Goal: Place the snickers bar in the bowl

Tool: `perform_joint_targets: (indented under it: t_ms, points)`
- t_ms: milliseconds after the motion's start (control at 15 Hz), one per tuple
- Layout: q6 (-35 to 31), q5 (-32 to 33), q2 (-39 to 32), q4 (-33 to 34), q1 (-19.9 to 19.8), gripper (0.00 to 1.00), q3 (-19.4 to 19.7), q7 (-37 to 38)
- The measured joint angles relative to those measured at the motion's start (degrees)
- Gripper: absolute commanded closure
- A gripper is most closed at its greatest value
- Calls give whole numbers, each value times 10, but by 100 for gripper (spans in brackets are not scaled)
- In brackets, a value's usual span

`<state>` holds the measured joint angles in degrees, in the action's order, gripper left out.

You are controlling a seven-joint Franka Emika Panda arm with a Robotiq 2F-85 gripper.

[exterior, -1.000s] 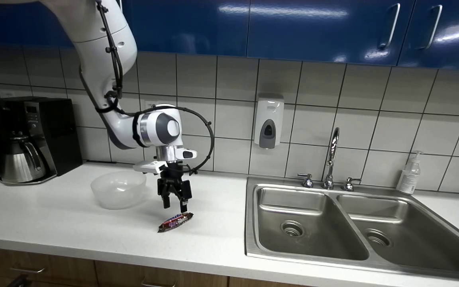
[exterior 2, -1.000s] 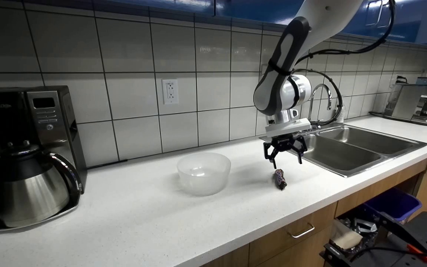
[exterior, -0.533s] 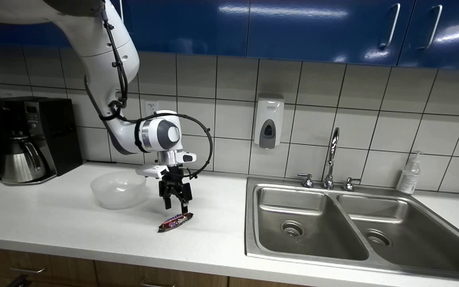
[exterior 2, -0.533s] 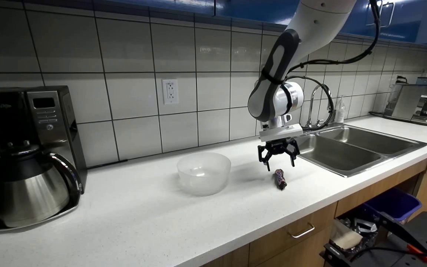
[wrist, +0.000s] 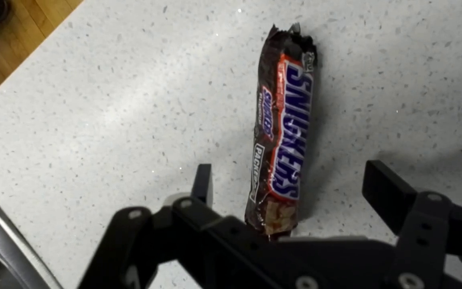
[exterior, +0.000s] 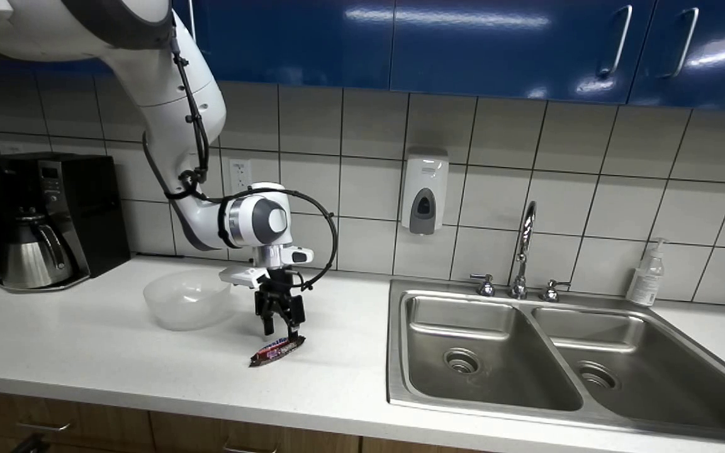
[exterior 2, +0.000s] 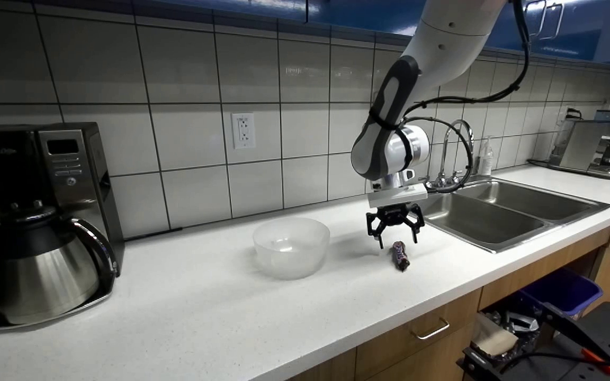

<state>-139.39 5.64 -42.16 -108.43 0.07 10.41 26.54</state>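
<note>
The snickers bar [exterior: 277,352] lies flat on the white counter, brown with red-edged white and purple lettering. It also shows in an exterior view [exterior 2: 400,257] and large in the wrist view [wrist: 285,128]. My gripper [exterior: 281,331] points down just above one end of the bar; it also shows in an exterior view [exterior 2: 397,242]. In the wrist view, the gripper's fingers [wrist: 289,180] are wide apart, one on each side of the bar, touching neither side. The near end of the bar is partly hidden by the gripper. The clear bowl [exterior: 187,308] stands upright beside the gripper; it also shows in an exterior view [exterior 2: 290,254].
A steel double sink [exterior: 397,352] is set in the counter on the other side from the bowl. A coffee maker with a steel carafe [exterior 2: 45,270] stands beyond the bowl. A tiled wall [exterior 2: 188,137] runs behind, with blue cabinets [exterior: 513,44] above.
My gripper has moved down toward the bar, shifting slightly toward the bowl side in one of the views. The fingers remain apart. The bar and bowl have not moved.
</note>
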Motion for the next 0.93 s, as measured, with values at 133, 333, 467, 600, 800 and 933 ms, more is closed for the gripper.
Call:
perform_joint_targets:
  t_ms: [133, 333, 467, 600, 800, 933]
  points:
    - [0, 0, -4, 4, 0, 51, 0, 0]
    - [-2, -1, -8, 7, 0, 73, 0, -1]
    - [-8, -2, -9, 7, 0, 88, 0, -2]
    - [-18, -6, -9, 6, -2, 97, 0, -3]
    - [-32, -17, -8, 4, -5, 95, 1, -6]
    - [-44, -23, -8, 1, -7, 95, 1, -8]
